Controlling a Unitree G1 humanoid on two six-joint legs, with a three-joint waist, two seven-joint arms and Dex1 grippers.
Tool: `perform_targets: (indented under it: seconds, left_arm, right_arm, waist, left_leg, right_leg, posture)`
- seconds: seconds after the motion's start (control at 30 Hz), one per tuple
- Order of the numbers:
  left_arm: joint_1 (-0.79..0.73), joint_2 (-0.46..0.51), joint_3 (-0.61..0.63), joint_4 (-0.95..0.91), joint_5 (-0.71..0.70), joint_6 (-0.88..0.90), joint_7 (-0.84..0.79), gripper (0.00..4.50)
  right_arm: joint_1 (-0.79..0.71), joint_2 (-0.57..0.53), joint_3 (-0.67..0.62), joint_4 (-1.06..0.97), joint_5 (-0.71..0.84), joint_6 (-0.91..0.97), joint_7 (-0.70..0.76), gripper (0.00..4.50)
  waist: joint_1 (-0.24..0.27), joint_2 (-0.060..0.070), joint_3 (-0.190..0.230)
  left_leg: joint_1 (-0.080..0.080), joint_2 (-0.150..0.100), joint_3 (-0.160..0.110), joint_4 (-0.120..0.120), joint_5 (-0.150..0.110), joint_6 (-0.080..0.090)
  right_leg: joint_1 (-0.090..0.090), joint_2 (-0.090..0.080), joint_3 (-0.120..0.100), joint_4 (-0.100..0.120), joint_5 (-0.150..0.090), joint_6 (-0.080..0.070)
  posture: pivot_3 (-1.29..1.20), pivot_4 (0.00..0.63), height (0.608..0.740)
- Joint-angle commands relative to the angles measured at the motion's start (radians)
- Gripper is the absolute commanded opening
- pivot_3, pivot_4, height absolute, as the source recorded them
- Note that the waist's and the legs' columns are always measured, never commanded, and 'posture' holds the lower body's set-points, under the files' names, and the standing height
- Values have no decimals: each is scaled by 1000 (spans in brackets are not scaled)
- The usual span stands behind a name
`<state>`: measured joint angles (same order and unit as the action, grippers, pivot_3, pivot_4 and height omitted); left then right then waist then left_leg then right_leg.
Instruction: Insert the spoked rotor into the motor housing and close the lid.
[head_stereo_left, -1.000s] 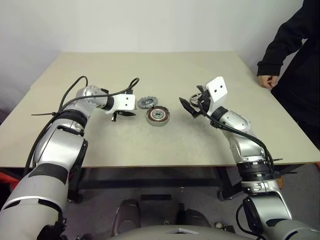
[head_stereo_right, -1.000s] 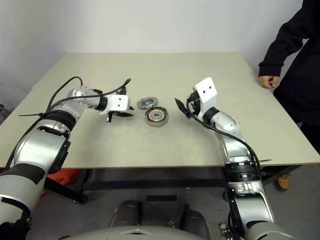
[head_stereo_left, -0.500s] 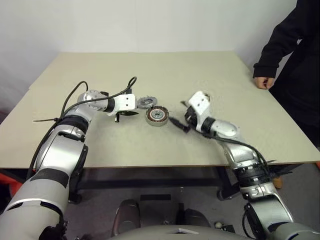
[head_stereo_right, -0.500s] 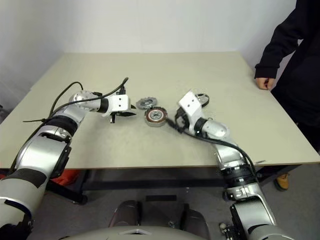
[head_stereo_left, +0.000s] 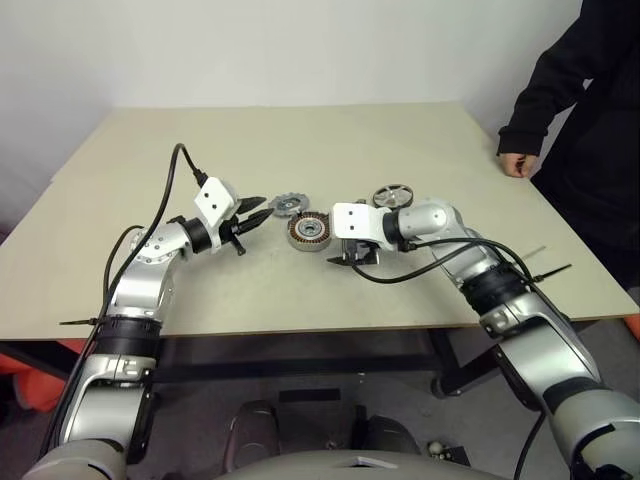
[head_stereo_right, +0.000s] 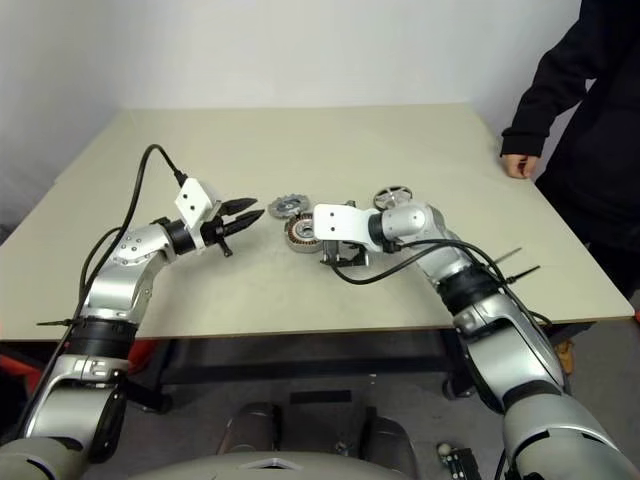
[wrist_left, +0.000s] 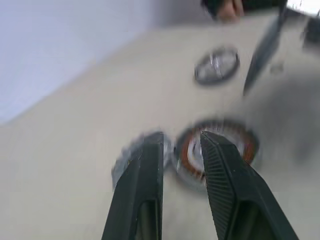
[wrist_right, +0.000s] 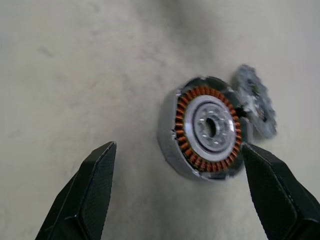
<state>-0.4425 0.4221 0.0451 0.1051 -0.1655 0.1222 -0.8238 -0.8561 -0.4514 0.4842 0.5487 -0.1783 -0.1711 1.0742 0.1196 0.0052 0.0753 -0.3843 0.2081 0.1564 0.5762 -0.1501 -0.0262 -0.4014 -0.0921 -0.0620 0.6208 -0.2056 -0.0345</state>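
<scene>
1. My right gripper (head_stereo_right: 338, 258) has swung in from well off to the housing's right and now hangs just beside the housing (head_stereo_right: 301, 229), fingers spread wide and empty.
2. My left gripper (head_stereo_right: 246, 213) has lifted off the table (head_stereo_right: 330, 140) and pulled back from the lid (head_stereo_right: 289, 207); its fingers (wrist_left: 141, 185) stand narrowly apart with nothing between them.
3. I read this as a misdirected reach: the right gripper is lining up on the housing, while the rotor (head_stereo_right: 394, 196) lies untouched beyond my right arm, on the housing's far right.
4. The housing sits upright, an open silver cup with copper windings ringing a bright hub; nothing is inserted yet.
5. The lid lies flat, touching the housing's far-left edge, its notched rim plain.
6. A person's hand (head_stereo_right: 518, 165) rests at the table's edge, well apart from the housing.
</scene>
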Motion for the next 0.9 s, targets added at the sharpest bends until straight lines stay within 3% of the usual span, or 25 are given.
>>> perform_targets:
  seconds: [0.03, 0.4, 0.5, 0.83, 0.87, 0.9]
  left_arm:
    - [47, -16, 20, -123, -32, 70, 78, 1245]
    - [151, -18, 3, -255, -39, 144, 158, 1245]
    - [154, -4, 6, -256, -43, 147, 157, 1301]
    - [148, 40, 16, -236, -63, 148, 145, 1301]
    - [148, 42, 15, -236, -64, 148, 146, 1301]
    - [147, 43, 14, -234, -64, 147, 147, 1301]
  right_arm:
    - [-82, 43, 10, 148, -29, -101, 18, 4500]
    - [-268, 205, 2, 549, -116, -216, -106, 4500]
    - [-279, 216, -1, 582, -128, -230, -118, 3890]
    - [-272, 211, -7, 607, -162, -260, -132, 305]
    - [-272, 210, -8, 609, -165, -262, -131, 15]
    - [-273, 210, -8, 612, -168, -263, -131, 15]
  waist:
    - [-8, 0, 0]
    - [-36, 0, 0]
    - [-37, 0, 0]
    - [-46, 0, 0]
    - [-46, 0, 0]
    - [-44, 0, 0]
  left_leg:
    - [0, 0, 0, 0, 0, 0]
    - [-2, 0, 0, 1, 0, 0]
    - [-3, 0, 0, 1, 0, 0]
    - [-1, 0, 0, 2, 0, 0]
    - [-1, 0, 0, 2, 0, 0]
    - [-1, 0, 0, 2, 0, 0]
  right_leg:
    - [0, 0, 0, 0, 0, 0]
    - [-2, 3, 0, 0, -1, -2]
    - [-2, 2, 0, 0, -1, -2]
    - [-2, 3, 1, 1, -1, -2]
    - [-2, 3, 1, 2, -1, -2]
    - [-2, 2, 1, 2, -1, -2]
  posture:
    - [0, 0, 740]
    - [0, 0, 740]
    - [0, 0, 740]
    - [0, 0, 740]
    - [0, 0, 740]
    - [0, 0, 740]
